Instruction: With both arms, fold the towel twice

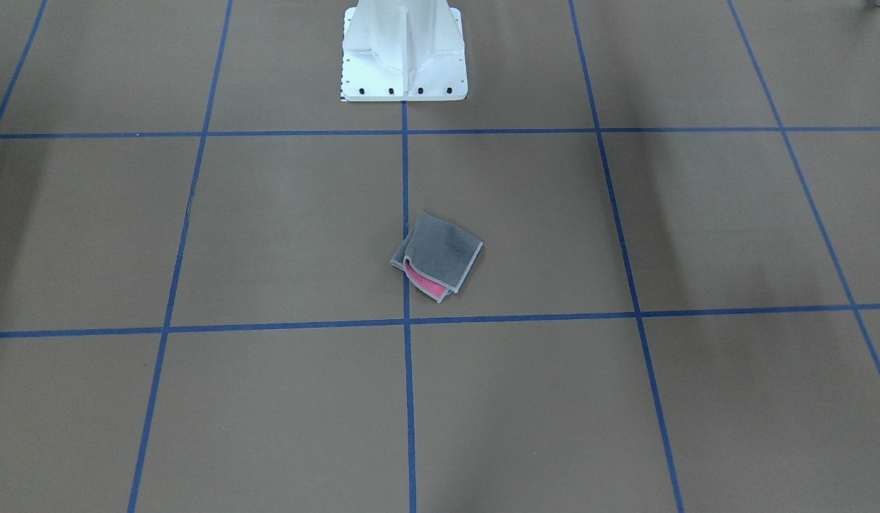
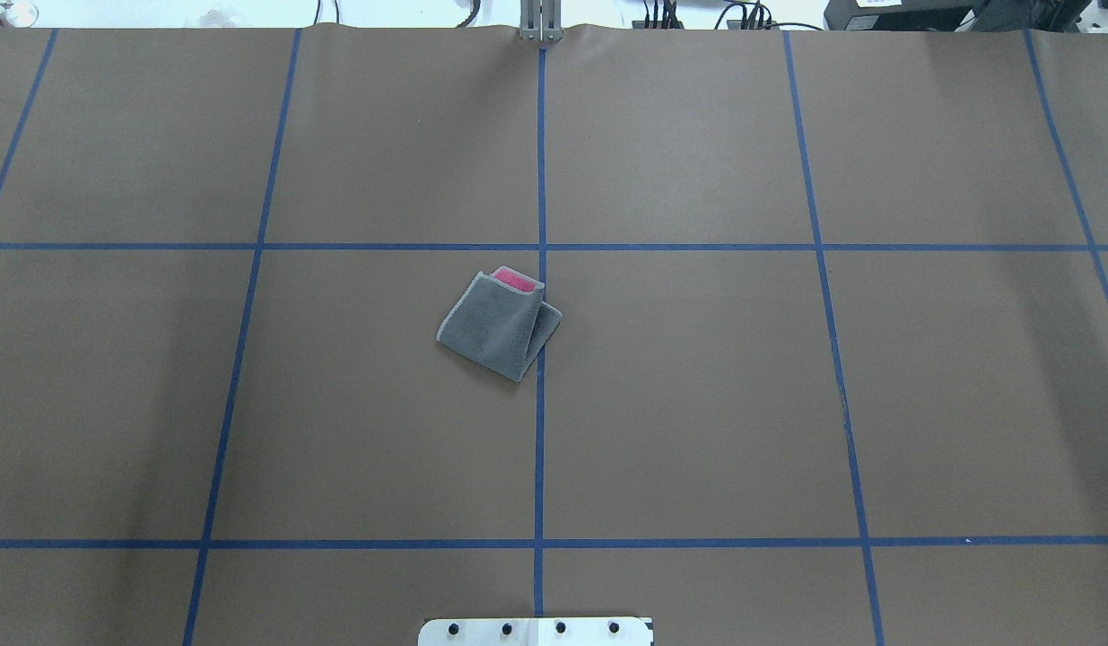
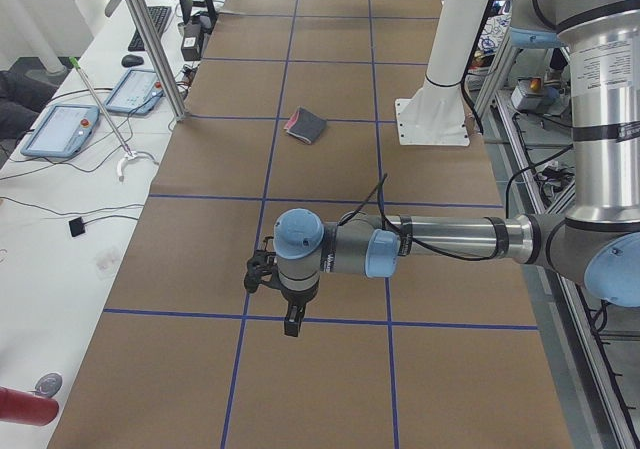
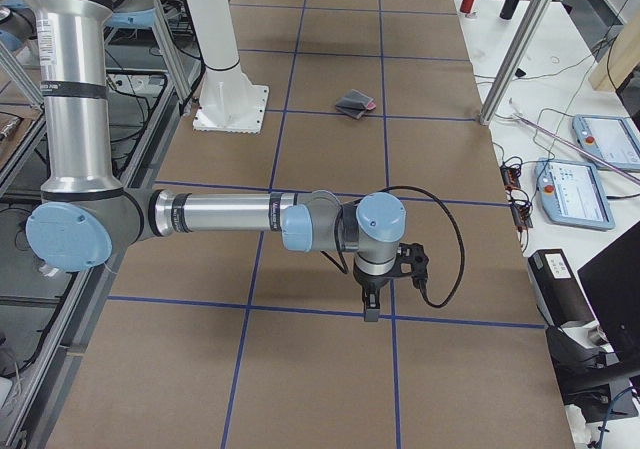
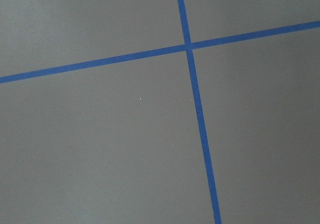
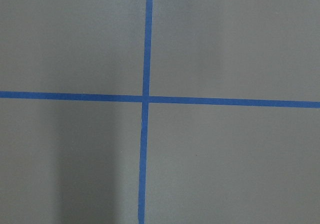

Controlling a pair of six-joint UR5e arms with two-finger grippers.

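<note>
Grey outside, pink inside, the folded terry towel (image 1: 440, 251) lies on the brown blue-taped table (image 1: 268, 235). The black left gripper (image 3: 291, 325) and black right gripper (image 4: 369, 313) hang well away from it; whether they are open cannot be told.

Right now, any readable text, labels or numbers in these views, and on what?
No text can be read.
Print on the left arm: too small to read.
Pendant screen: blurred.
Towel, table: no text.

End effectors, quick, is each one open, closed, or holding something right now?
Left end effector: cannot be told; far from the small folded pink-and-grey terry towel.
Right end effector: cannot be told; also far from the towel.
</note>
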